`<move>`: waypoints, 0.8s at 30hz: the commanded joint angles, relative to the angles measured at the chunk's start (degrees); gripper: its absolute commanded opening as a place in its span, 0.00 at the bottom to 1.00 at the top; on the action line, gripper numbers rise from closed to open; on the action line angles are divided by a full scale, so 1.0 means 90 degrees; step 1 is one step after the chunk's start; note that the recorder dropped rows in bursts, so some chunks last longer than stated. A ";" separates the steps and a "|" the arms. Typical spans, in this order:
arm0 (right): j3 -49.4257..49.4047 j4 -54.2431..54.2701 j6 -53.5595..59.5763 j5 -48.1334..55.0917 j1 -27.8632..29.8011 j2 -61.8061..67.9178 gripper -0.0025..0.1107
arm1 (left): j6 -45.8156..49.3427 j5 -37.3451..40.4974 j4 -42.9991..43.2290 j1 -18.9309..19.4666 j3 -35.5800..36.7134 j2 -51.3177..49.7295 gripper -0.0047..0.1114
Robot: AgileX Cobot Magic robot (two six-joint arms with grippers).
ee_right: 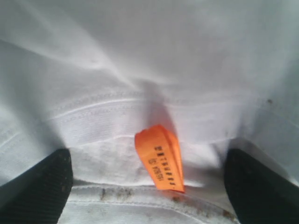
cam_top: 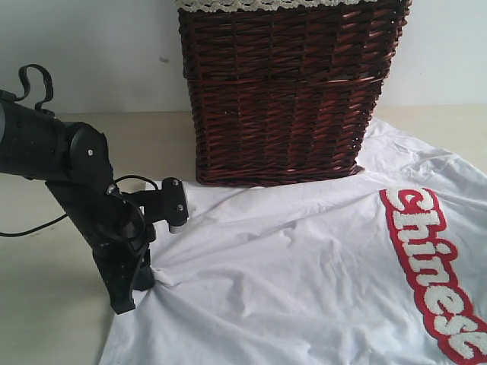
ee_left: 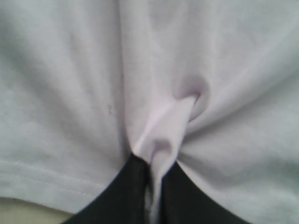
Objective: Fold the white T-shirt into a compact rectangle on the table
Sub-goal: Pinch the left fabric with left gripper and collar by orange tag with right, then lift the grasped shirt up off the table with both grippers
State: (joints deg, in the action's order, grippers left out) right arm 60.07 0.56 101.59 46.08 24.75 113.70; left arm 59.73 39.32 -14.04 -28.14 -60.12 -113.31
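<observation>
Table, pale beige, bears the white T-shirt, which lies spread and creased over its near right part. A dark wicker basket stands at the far side, its base touching the shirt. A red patch with white lettering lies at the shirt's right. Left gripper, at the shirt's left edge: fingers clamped on a raised pinch of cloth. Right gripper: fingers wide apart over the collar, the orange neck tag between them.

A dark brown wicker basket fills the upper centre. Cream lace trim edges its top. A pale wall stands behind.
</observation>
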 commanded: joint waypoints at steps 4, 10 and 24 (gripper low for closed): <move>-0.0212 -0.0452 -0.0489 -0.0026 0.0059 0.0420 0.76 | -0.0066 0.0141 0.0340 0.0017 0.0166 -0.0292 0.04; -0.0212 -0.0495 -0.1138 0.0082 0.0059 0.0420 0.76 | -0.0066 0.0141 0.0340 0.0017 0.0166 -0.0292 0.04; -0.0212 -0.2225 -0.1976 0.0043 0.0059 0.0715 0.56 | -0.0066 0.0141 0.0340 0.0017 0.0166 -0.0292 0.04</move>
State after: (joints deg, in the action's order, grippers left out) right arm 60.50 -13.57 85.86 44.93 24.28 114.32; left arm 59.73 39.32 -14.04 -28.14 -60.12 -113.31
